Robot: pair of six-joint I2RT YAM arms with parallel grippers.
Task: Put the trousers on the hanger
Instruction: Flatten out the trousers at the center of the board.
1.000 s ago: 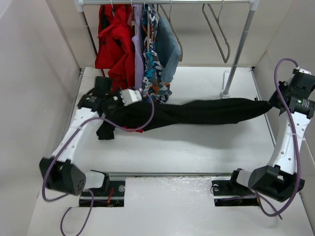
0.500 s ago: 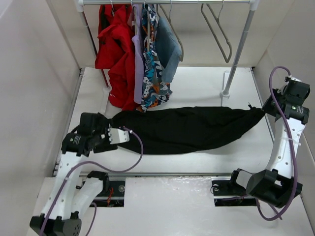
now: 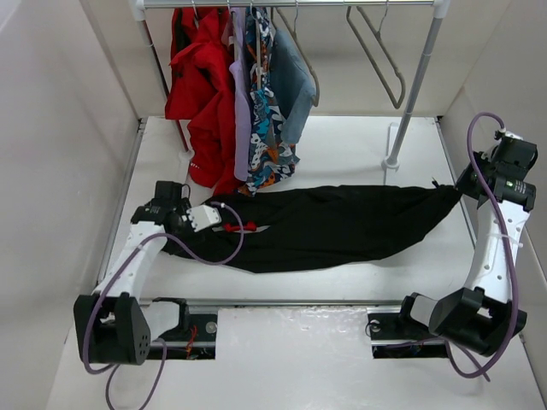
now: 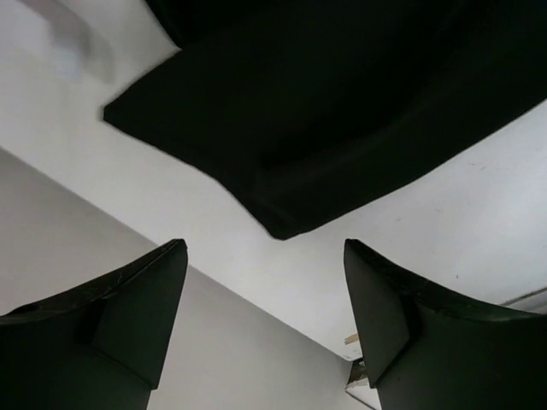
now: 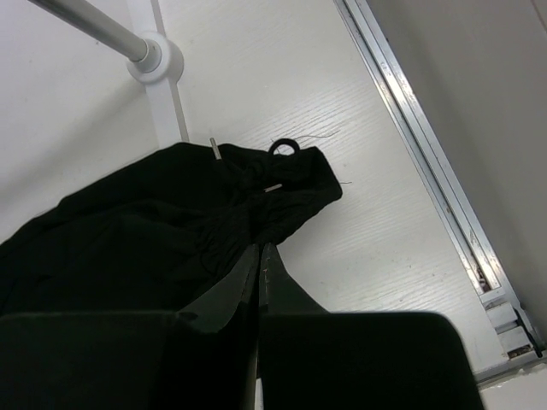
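- L gripper [image 3: 218, 220] is hanging w/ jaws wide apart, holding nothing. A folded edge of the trousers [image 3: 333, 222] is lying just ahead of its tips on the table [image 3: 342, 282], not between them.
- R gripper [image 3: 459, 184] is sitting w/ jaws pressed fully together. It looks like it's pinching the opposite end, since the fabric is tapering up to its tips.
- Hanger [image 3: 369, 60] is hanging on the rail [image 3: 291, 3], well beyond both grippers. Trousers aren't on it yet.
- Risk: only one end is being gripped. Any lift from R alone is likely dragging the rest across the table and bunching it.
- Risk: R is biting a thin corner, so the garment's weight could be pulling it out.
- Risk: the rack post [image 3: 416, 85] is standing just beside R's tips, so fabric could be snagging on its foot.
- Risk: hanger is hanging free, so a push could be swinging it into the other clothes [image 3: 231, 94].
- Top cam is showing the full garment, the red label [image 3: 239, 227] next to L, and the hanger. Neither wrist cam is showing those.
- L wrist is showing the bare gap between L gripper [image 4: 265, 256] and the trousers [image 4: 342, 102]. Top cam is hiding that under the gripper body.
- R wrist is showing R gripper [image 5: 259, 252] closed at the trousers [image 5: 145, 239], plus a thread loop [image 5: 284, 147] at the corner. How much cloth is between the pads: can't tell.
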